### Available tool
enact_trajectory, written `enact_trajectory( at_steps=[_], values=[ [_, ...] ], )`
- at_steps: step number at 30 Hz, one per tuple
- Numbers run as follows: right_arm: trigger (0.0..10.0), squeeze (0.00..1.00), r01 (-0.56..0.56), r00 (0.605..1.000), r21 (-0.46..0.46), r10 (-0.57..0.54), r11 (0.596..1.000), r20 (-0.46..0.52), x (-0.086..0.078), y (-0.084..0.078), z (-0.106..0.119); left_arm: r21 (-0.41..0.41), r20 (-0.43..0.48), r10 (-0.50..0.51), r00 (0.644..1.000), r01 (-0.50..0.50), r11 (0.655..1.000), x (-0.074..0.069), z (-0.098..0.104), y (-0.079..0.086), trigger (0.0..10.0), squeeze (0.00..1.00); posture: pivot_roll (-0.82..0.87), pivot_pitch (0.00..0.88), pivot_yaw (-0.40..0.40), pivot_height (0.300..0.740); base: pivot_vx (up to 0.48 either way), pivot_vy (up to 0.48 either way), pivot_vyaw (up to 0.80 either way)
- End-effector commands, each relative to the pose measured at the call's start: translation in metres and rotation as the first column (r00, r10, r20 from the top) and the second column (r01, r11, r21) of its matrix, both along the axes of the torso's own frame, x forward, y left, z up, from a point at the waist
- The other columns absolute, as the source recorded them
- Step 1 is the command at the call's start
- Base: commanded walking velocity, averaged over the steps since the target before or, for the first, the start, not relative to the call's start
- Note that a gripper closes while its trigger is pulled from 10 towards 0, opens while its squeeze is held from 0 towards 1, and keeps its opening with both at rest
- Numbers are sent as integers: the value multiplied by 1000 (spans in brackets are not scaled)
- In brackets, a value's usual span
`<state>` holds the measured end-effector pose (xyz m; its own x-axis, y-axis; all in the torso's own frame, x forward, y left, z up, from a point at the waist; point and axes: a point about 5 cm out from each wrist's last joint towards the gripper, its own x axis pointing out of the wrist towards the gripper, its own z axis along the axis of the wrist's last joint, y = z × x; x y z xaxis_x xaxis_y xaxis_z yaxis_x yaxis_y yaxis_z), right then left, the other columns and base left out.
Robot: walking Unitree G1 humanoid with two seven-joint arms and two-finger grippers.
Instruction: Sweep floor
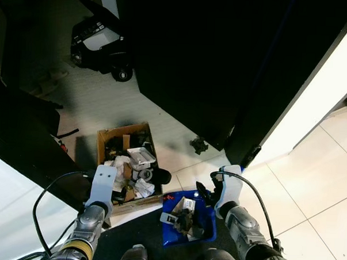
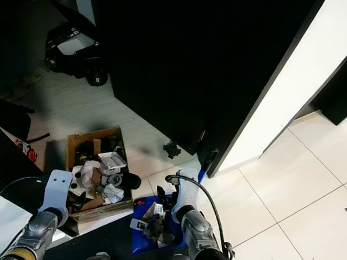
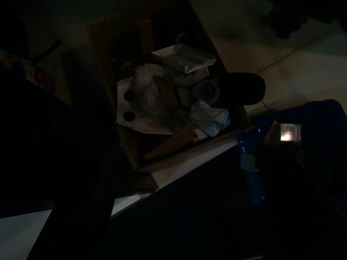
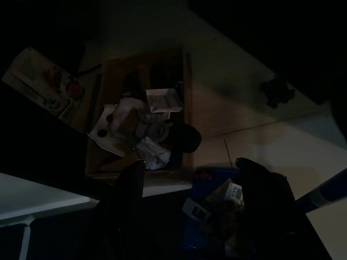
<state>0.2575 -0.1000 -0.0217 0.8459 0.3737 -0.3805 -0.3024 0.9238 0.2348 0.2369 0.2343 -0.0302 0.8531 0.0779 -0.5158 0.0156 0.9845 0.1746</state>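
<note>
In the left eye view, low centre, the right gripper (image 1: 208,195) sits at a blue plastic dustpan (image 1: 206,228) of debris beside an open brown cardboard box (image 1: 104,139) of rubbish. Tilting early could spill debris on the floor. In the right wrist view its jaws stand wide apart, holding nothing; the left gripper's jaws cannot be told.
</note>
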Motion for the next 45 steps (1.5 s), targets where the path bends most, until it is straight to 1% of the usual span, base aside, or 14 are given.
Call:
enact_trajectory(
  at_steps=[1, 6, 8, 10, 14, 20, 22, 30, 31, 33, 34, 37, 42, 45],
  values=[
    [10000, 0, 2, 1000, -10, -2, 1000, -19, -1, 0, -2, -1, -14, 13, 1000, -13, 1000, -2, 0, 6, 10000, 0, -90, 72, -24, 740, 0, 0, 0],
    [10000, 0, 6, 1000, -14, -6, 1000, -17, 1, 0, -1, -3, -12, 16, 1000, -16, 1000, 0, 0, 6, 10000, 0, -89, 70, -24, 740, 0, 0, 0],
    [10000, 0, 7, 1000, -16, -8, 1000, -18, 0, -2, -2, -10, -8, 18, 1000, -18, 1000, -1, 0, 5, 10000, 0, -63, 84, -53, 740, 0, 0, 0],
    [10000, 0, 6, 1000, -16, -6, 1000, -21, 0, -2, -2, -11, -8, 18, 1000, -18, 1000, -1, 0, 5, 10000, 0, -66, 87, -56, 740, 0, 0, 0],
    [10000, 0, 8, 1000, -12, -8, 1000, -18, 0, -1, -2, -8, -9, 19, 1000, -19, 1000, -1, 0, 7, 10000, 0, -64, 96, -38, 740, 0, 0, 0],
    [10000, 0, 8, 1000, -16, -9, 1000, -18, 4, -8, 0, -15, -1, 14, 1000, -14, 1000, 3, 1, -1, 10000, 0, 2, 105, -89, 740, 0, 0, 0],
    [10000, 0, 8, 1000, -16, -9, 1000, -18, 4, -8, 0, -15, -1, 14, 1000, -14, 1000, 3, 1, -1, 10000, 0, 2, 105, -89, 740, 0, 0, 0],
    [10000, 0, 20, 1000, -20, -20, 1000, -24, 11, -10, 4, -9, -7, 8, 1000, -8, 1000, 12, 5, -4, 10000, 0, -9, 108, -72, 740, 0, 0, 0],
    [10000, 0, 19, 1000, -18, -19, 1000, -20, 13, -10, 5, -10, -6, 9, 1000, -9, 1000, 13, 5, -3, 10000, 0, -20, 126, -58, 740, 0, 0, 0],
    [10000, 0, 18, 1000, -17, -18, 1000, -16, 13, -9, 6, -11, -6, 10, 1000, -10, 1000, 14, 6, -3, 10000, 0, -20, 126, -58, 740, 0, 0, 0],
    [10000, 0, 18, 1000, -17, -18, 1000, -12, 14, -8, 7, -11, -4, 11, 1000, -11, 1000, 14, 7, -2, 10000, 0, -36, 139, -40, 740, 0, 0, 0],
    [10000, 0, 20, 1000, -14, -20, 1000, -5, 15, -8, 8, -18, -1, 10, 1000, -10, 1000, 15, 7, -1, 10000, 0, -26, 164, -44, 740, 0, 0, 0],
    [10000, 0, 18, 1000, -14, -18, 1000, -3, 16, -9, 9, -13, -1, 9, 1000, -9, 1000, 16, 8, -2, 10000, 0, -24, 163, -51, 740, 0, 0, 0],
    [10000, 0, 21, 1000, -13, -21, 1000, -3, 18, -9, 10, -3, -1, 10, 1000, -10, 1000, 18, 9, -2, 10000, 0, -34, 149, -42, 740, 0, 0, 0]
  ],
)
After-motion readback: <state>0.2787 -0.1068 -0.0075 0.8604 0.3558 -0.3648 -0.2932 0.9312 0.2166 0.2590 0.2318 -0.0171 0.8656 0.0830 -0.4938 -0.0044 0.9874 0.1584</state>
